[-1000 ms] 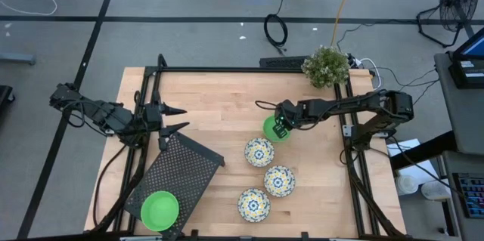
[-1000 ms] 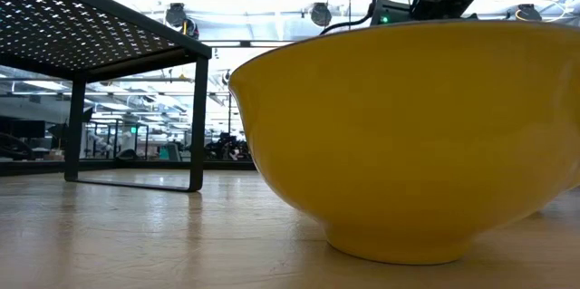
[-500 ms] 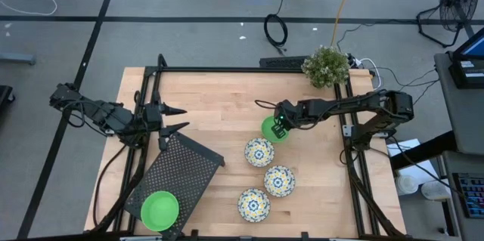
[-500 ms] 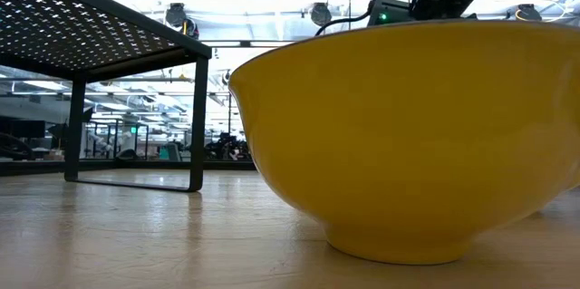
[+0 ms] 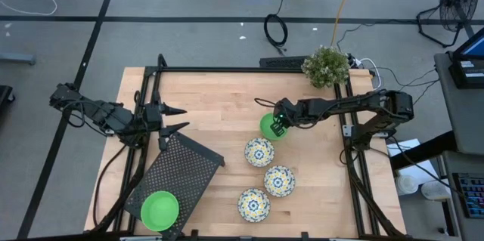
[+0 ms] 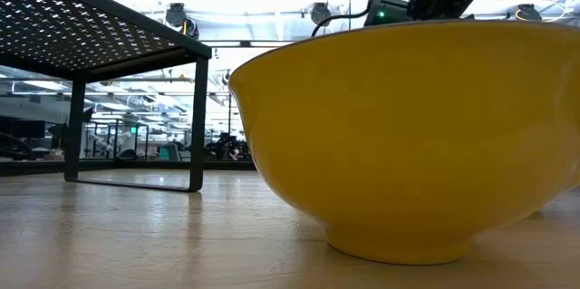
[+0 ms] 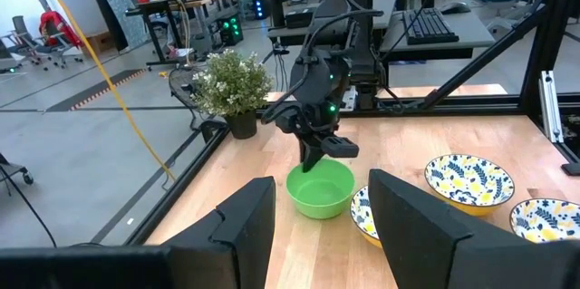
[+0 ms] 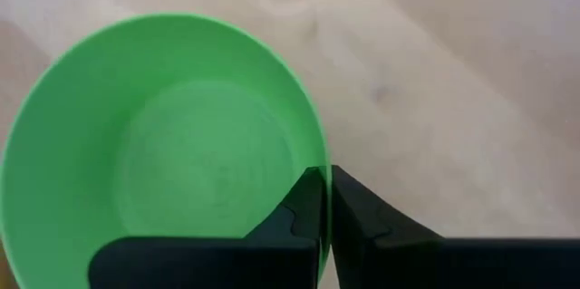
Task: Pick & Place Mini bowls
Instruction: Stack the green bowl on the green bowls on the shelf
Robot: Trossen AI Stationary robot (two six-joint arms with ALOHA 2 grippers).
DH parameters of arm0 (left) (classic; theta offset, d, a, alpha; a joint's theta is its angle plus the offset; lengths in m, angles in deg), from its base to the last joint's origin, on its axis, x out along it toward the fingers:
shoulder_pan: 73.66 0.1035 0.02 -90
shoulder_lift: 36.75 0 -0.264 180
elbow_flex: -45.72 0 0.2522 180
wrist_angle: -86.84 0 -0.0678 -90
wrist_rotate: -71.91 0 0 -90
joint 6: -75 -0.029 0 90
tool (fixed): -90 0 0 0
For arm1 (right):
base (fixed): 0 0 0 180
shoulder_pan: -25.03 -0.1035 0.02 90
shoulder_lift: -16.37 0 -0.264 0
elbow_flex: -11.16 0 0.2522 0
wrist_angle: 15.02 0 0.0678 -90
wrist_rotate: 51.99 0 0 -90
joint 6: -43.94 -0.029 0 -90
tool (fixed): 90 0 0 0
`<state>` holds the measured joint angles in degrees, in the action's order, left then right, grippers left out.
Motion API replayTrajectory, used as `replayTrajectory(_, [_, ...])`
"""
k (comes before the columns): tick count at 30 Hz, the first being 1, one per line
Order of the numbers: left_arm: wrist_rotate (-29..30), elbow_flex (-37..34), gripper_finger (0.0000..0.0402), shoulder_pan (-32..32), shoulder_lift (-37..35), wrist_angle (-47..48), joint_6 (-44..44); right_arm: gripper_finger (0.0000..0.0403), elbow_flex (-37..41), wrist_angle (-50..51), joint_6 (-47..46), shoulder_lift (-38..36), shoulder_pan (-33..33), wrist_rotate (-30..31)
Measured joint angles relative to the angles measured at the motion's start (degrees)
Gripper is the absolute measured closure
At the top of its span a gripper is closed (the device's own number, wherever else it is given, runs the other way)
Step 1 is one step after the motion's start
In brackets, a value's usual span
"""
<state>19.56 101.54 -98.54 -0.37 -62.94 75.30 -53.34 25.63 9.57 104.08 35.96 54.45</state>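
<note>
A plain green mini bowl (image 5: 268, 127) sits mid-table with my right gripper (image 5: 280, 124) shut on its rim; the left wrist view shows that bowl (image 7: 320, 189) under the gripper's down-pointing fingers. A second green bowl (image 5: 159, 209) rests in the near-left corner, on the black mesh tray (image 5: 181, 167). Three floral bowls (image 5: 259, 152) (image 5: 278, 180) (image 5: 253, 205) stand on the table nearer to me; one fills the low view with its yellow outside (image 6: 408, 135). My left gripper (image 5: 178, 118) waits open at the left edge. My right gripper (image 8: 324, 176) pinches the green bowl's rim (image 8: 316, 144) on the side toward the table's right. One finger (image 8: 304, 212) is inside the bowl and the other finger (image 8: 358, 216) outside, coming from above and pointing down. The bowl stays upright; whether it is clear of the table I cannot tell.
The mesh tray stands on thin legs (image 6: 197, 126) at the near left. A potted plant (image 5: 326, 66) sits at the far right corner, beside cables. A black frame rail (image 5: 249, 69) borders the table. Bare wood lies between the tray and the held bowl.
My right gripper has crept a little toward the table's left and far side, still shut on the green bowl, and the bowl has shifted with it. Nothing else has moved.
</note>
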Motion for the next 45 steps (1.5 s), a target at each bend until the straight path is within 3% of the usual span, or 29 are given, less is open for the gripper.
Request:
replayTrajectory(13, [0.01,0.00,0.0220,0.07,1.97,-0.36,-0.05,0.0402,0.09,-9.09,7.01,0.07,0.36,1.84])
replayTrajectory(19, [2.82,0.00,0.0220,0.07,3.70,-3.44,-1.78,0.0402,0.11,-13.22,10.21,0.09,0.25,4.56])
replayTrajectory(29, [2.89,0.00,0.0220,0.07,6.49,-3.39,-1.67,0.0403,0.11,-19.57,14.83,0.09,-0.28,16.68])
replayTrajectory(39, [2.93,0.00,0.0220,0.07,9.54,-6.90,-2.92,0.0403,0.11,-23.30,21.19,0.09,-5.66,38.65])
replayTrajectory(45, [2.93,0.00,0.0220,0.07,11.00,-6.91,-3.04,0.0403,0.11,-27.27,25.37,0.09,-8.32,47.87])
